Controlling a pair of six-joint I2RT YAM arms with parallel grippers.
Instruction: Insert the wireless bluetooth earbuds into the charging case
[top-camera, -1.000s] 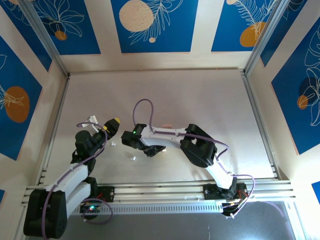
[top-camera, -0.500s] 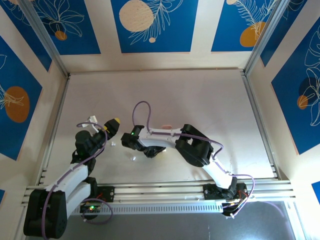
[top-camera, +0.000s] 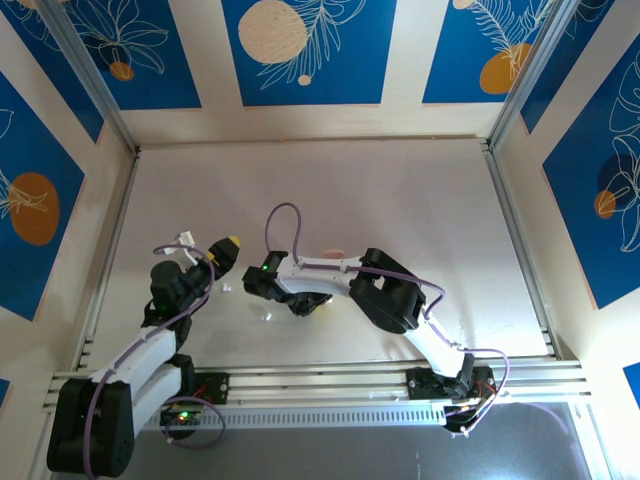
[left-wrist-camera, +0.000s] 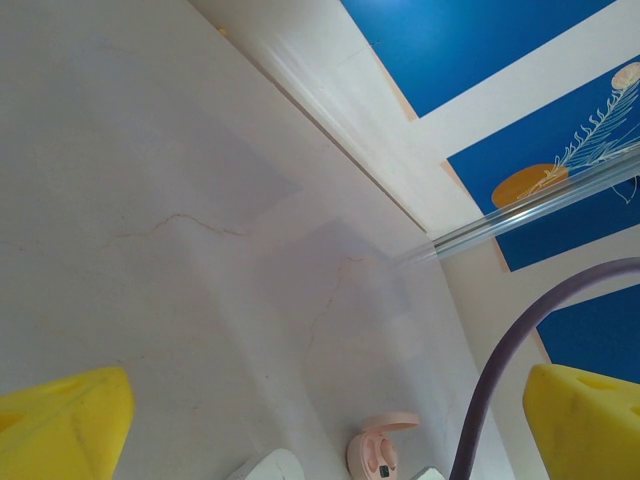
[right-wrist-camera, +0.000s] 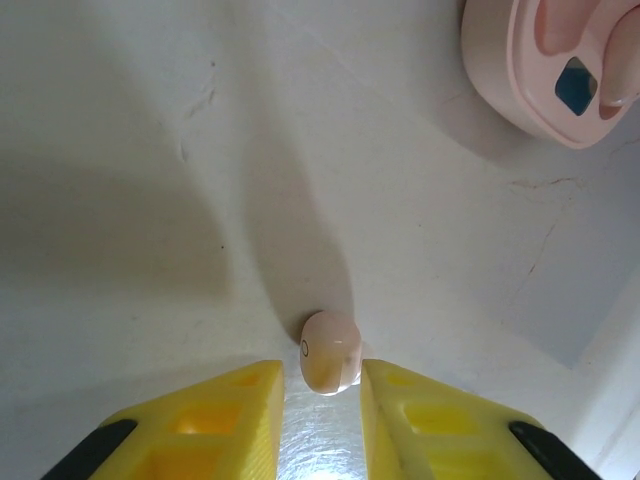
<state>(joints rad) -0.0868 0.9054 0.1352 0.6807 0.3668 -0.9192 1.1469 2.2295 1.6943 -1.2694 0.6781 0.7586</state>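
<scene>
One pale pink stubby plastic earbud (right-wrist-camera: 330, 358) sits at the tips of the right gripper (right-wrist-camera: 322, 385), between its two yellow fingers (right-wrist-camera: 215, 420); jaws stand narrow on either side of it; the right pad looks to be touching, a thin sliver of light shows on the left; whether the bud is truly pinched or only straddled over the white table (right-wrist-camera: 120, 150), cannot tell.

Pale pink pebble-shaped plastic charging case (right-wrist-camera: 520, 90) lies open with its moulded wells facing up; it is well apart from the bud, toward the upper right of the right wrist view; the face between the wells shows a dark patch.

Left gripper (left-wrist-camera: 325, 410) hangs released; fingers spread wide, nothing between them; low in its wrist view the charging case appears with lid raised, the edge of the right arm's white rounded shell (left-wrist-camera: 268, 468) just beside it.

Handling, judged: bud is very light, hard, glossy and rounded; likely to squirt out of the pads if squeezed off-centre; best hold is across the widest part of the body, pads on opposite flanks, gentle force only; orientation must suit the well, so any roll in the grip matters. Case looks light too; it may skate on the smooth table when the bud is pressed in.
</scene>
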